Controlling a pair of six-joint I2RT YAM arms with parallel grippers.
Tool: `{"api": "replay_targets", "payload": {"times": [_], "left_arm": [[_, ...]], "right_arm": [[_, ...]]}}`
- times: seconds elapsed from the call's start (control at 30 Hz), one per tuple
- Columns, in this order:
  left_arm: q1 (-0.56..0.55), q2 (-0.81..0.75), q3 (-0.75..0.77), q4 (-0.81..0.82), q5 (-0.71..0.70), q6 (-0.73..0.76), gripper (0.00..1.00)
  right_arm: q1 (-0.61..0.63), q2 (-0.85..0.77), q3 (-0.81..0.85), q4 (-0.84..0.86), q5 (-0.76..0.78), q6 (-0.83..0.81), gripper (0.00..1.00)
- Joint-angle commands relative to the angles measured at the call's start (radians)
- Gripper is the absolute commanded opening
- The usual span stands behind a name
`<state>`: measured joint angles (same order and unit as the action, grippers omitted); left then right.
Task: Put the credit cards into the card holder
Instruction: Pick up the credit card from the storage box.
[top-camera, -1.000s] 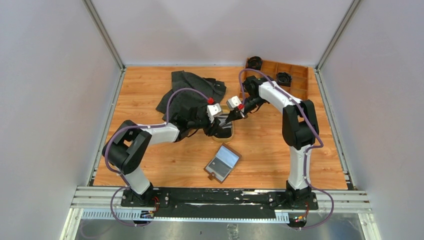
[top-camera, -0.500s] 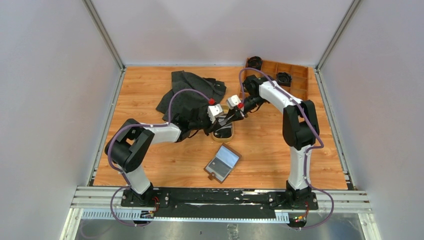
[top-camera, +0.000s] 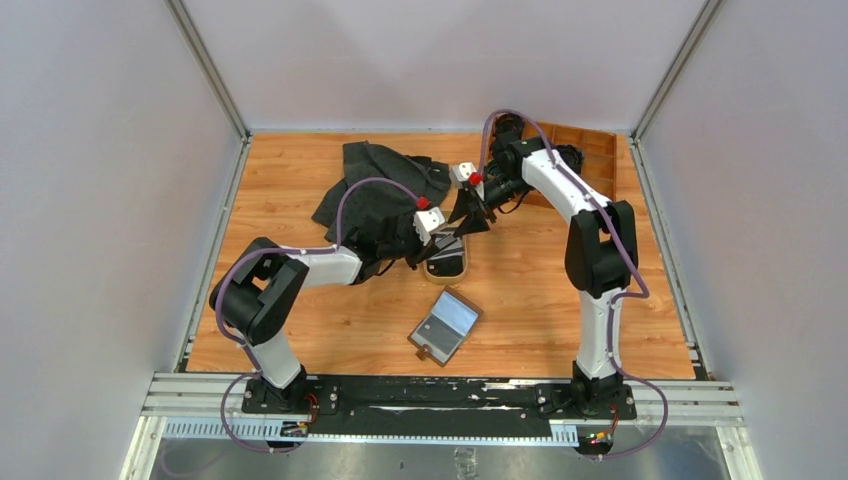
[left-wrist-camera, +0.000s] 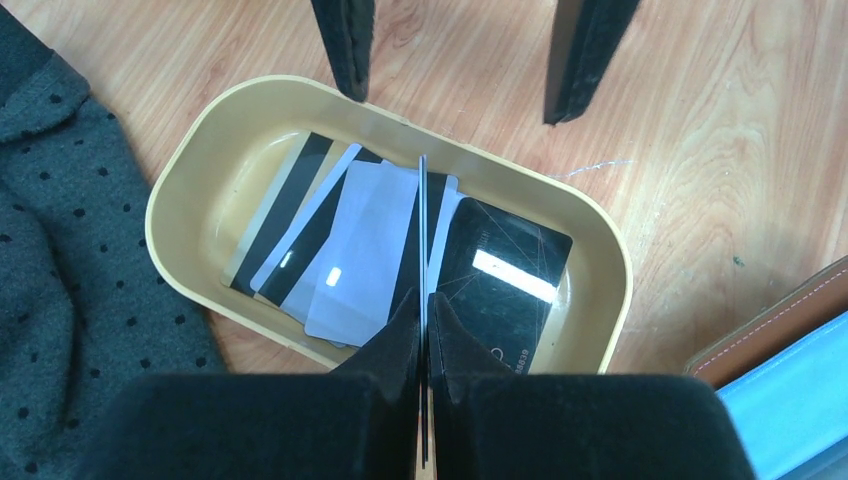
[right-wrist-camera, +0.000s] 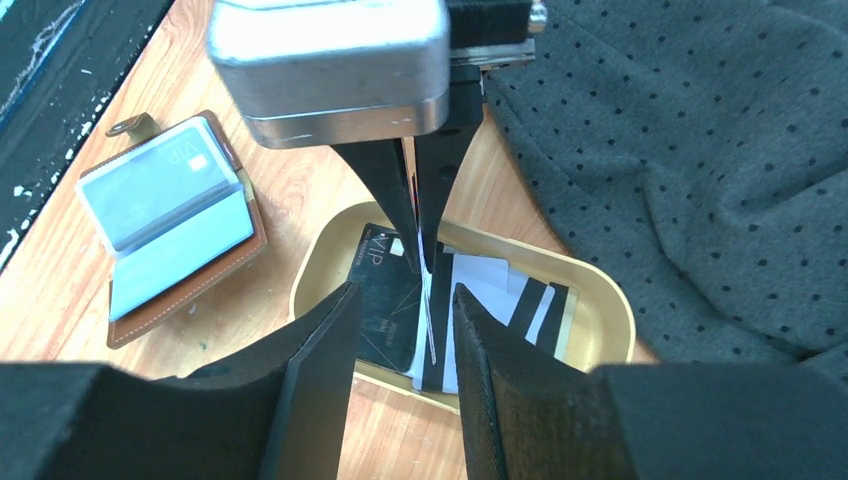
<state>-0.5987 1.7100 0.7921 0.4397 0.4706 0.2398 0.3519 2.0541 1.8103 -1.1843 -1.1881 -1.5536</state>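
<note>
Top view: your left gripper (top-camera: 441, 243) hangs over the tan tray (top-camera: 463, 270) at frame centre; right gripper (top-camera: 472, 220) just above it; card holder (top-camera: 446, 327) lies open below, apart.
Left wrist: jaws pinch one card (left-wrist-camera: 423, 230) edge-on above the credit cards (left-wrist-camera: 350, 250) in the tray; right gripper's fingers (left-wrist-camera: 345, 45) spread, top.
Right wrist: dotted cloth (right-wrist-camera: 700, 150) upper right, beside the tray.

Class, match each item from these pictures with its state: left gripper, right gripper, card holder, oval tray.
1 left gripper
2 right gripper
3 card holder
4 oval tray

A lying open
B fingers apart, empty
C holds loose cards
D shut on one upright credit card

Pairs: 1-D, 2-B, 3-A, 4-C
</note>
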Motion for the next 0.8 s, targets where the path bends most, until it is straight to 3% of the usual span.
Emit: {"api": "replay_targets", "payload": {"times": [0.0, 0.47, 0.63, 0.77], "left_arm": [[-0.003, -0.021, 0.001, 0.010, 0.024, 0.023, 0.00], [-0.013, -0.027, -0.008, 0.010, 0.043, 0.038, 0.00], [-0.013, -0.026, -0.009, 0.010, 0.043, 0.040, 0.00], [-0.013, -0.026, -0.010, 0.010, 0.044, 0.041, 0.00]], "right_arm": [[-0.005, 0.051, 0.042, -0.044, -0.017, 0.068, 0.41], [0.013, 0.133, 0.121, -0.046, 0.017, 0.126, 0.27], [0.016, 0.121, 0.109, -0.074, -0.003, 0.087, 0.28], [0.016, 0.113, 0.110, -0.116, -0.021, 0.038, 0.35]]}}
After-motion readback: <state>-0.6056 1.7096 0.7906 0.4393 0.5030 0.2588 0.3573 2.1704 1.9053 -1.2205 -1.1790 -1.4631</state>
